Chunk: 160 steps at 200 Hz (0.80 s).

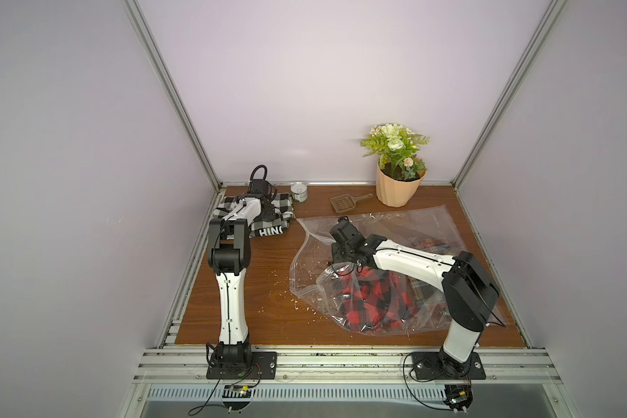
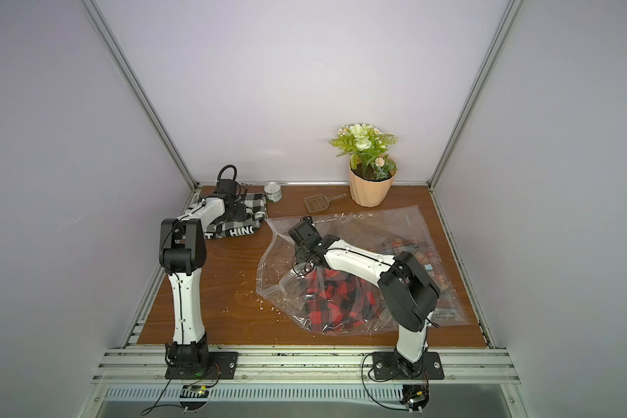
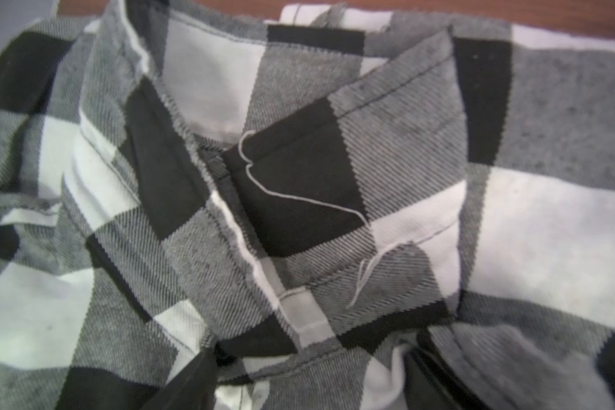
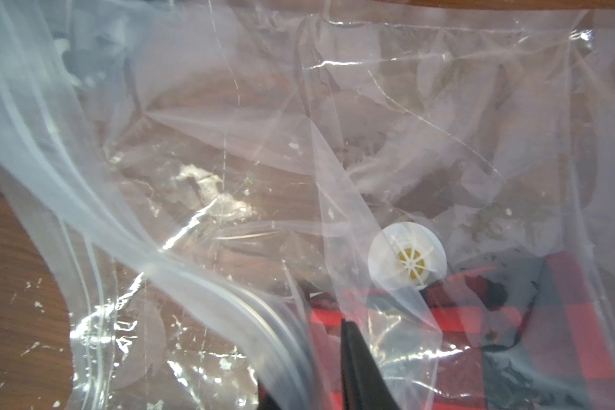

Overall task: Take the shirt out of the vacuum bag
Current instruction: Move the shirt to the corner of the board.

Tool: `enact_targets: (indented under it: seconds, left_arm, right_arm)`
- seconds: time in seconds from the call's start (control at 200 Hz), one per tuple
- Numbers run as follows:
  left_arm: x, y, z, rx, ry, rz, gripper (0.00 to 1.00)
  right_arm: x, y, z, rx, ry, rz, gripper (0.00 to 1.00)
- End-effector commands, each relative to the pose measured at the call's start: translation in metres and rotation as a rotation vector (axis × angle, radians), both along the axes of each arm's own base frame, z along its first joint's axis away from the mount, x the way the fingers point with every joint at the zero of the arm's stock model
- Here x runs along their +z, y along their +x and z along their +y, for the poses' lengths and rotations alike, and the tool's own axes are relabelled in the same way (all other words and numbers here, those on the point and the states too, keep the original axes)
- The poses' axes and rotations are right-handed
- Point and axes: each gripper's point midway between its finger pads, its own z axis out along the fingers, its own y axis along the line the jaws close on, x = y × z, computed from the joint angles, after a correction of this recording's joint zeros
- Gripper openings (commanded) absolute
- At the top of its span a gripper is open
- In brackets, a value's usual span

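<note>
Here, the bag (image 1: 395, 224) is lying flat on the right half of the table (image 1: 261, 296). Its zip mouth is facing left toward the middle and its closed end is lying along the right edge, so its mouth-to-bottom line is running left to right. The red shirt (image 1: 373, 300) is sitting crumpled inside, in the near part just behind the mouth, with the valve (image 4: 407, 261) just beside it. A tan shirt (image 1: 430, 245) is lying deeper in. The right arm is bending over the bag from the near right, forearm reaching left and the right gripper (image 1: 335, 260) pointing down at the upper layer near the mouth. Its fingers (image 4: 357, 358) are standing narrow and seem to be pinching the plastic by the zip edge, though the wrist view is blurred there. The left arm is stretching to the far left corner, where the left gripper (image 3: 313, 348) is pointing down, fingers wide, close over a checked shirt (image 1: 268, 229) outside the bag. Bare wood is lying open between the arms, in front of the mouth. The pot (image 1: 399, 195) and scoop (image 1: 342, 203) are sitting near the bag's far edge.
</note>
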Motion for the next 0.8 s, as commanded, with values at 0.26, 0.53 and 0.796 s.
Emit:
enact_targets:
  seconds: [0.26,0.53,0.796]
  left_arm:
    - [-0.044,-0.045,-0.009,-0.051,0.002,0.211,0.84]
    - [0.074,-0.051,-0.015,0.047,-0.123,-0.056,0.96]
    - [0.115,-0.092,-0.022,0.054,-0.272,-0.149,0.99]
  right_arm:
    - [0.001,-0.007,0.012,0.037,0.004,0.033,0.19]
    - [0.002,-0.011,0.018,0.051,0.019,0.033,0.19]
    - [0.004,-0.016,0.016,0.063,0.027,0.026,0.19]
